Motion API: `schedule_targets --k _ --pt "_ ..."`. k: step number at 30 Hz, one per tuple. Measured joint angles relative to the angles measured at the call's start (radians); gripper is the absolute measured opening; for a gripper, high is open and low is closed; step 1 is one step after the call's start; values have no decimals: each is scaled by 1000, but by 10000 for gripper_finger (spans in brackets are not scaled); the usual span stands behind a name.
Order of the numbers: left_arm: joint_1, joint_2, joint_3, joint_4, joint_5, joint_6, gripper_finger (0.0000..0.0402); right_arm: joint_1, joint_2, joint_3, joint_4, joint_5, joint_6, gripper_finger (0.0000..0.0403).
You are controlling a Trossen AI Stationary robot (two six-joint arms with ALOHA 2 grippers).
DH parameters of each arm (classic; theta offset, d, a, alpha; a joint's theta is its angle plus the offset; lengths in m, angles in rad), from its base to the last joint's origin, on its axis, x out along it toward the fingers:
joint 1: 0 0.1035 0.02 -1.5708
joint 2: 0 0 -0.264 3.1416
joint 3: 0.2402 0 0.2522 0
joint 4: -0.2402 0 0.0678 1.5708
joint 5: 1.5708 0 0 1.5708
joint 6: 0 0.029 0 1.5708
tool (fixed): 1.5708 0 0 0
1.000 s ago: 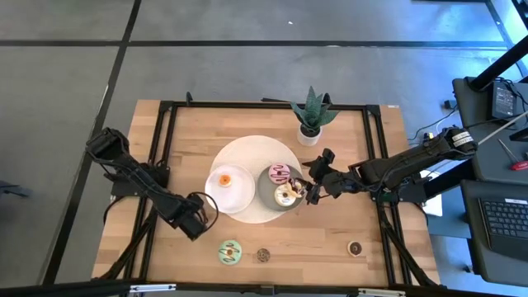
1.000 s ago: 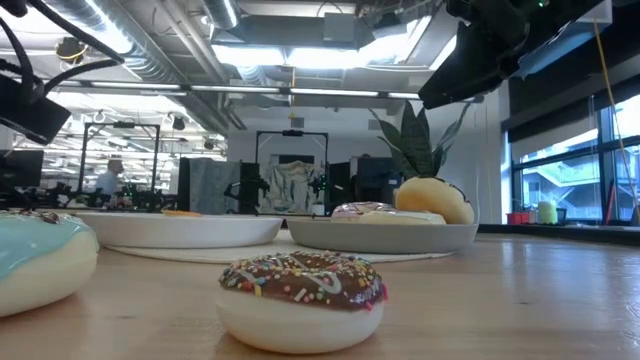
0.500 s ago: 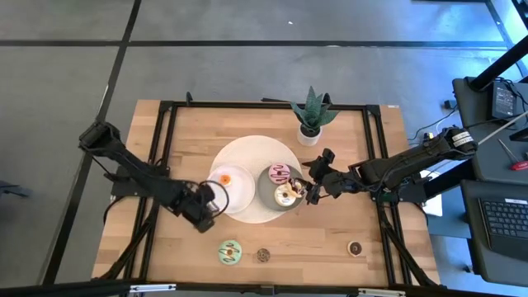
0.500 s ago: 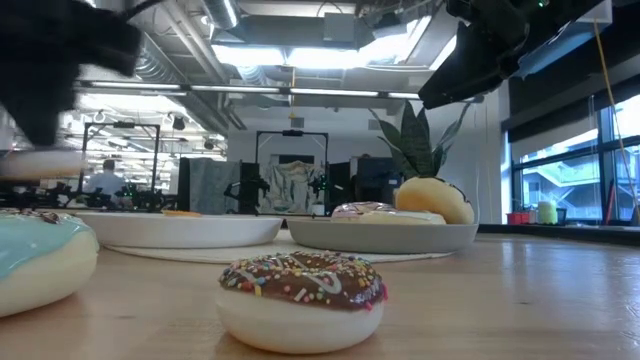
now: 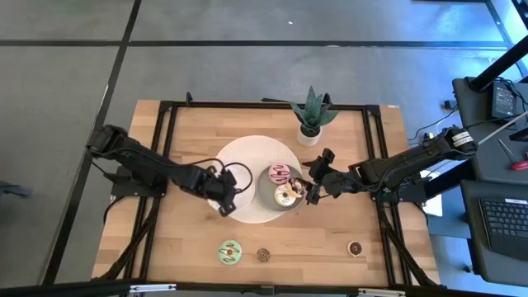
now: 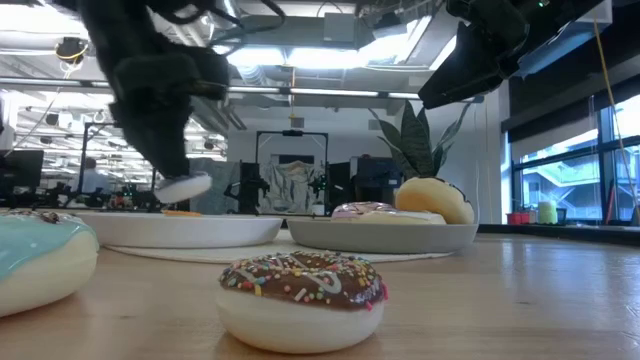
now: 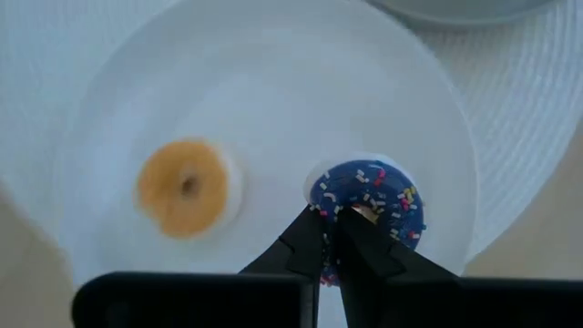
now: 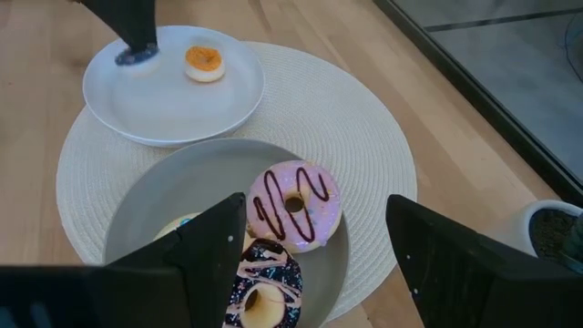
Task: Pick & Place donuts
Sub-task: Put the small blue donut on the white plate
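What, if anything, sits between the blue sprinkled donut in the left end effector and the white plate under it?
Nothing visible does. The left end effector holds the blue sprinkled donut over a bare part of the round white plate; the small orange-iced donut lies apart, to one side.

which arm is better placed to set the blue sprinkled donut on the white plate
Left. Its tool is shut on the blue donut right above the white plate. The right tool is open above the grey plate.
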Motion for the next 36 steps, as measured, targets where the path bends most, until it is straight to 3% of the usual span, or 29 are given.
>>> schedule_targets --k 12,19,36 --pt "80 90 0 42 34 29 18 0 0 0 -4 6 -2 266" --pt "81 106 0 40 107 28 31 0 0 0 -9 8 -4 266" --pt "81 106 0 40 91 65 54 0 0 0 -9 8 -5 266"
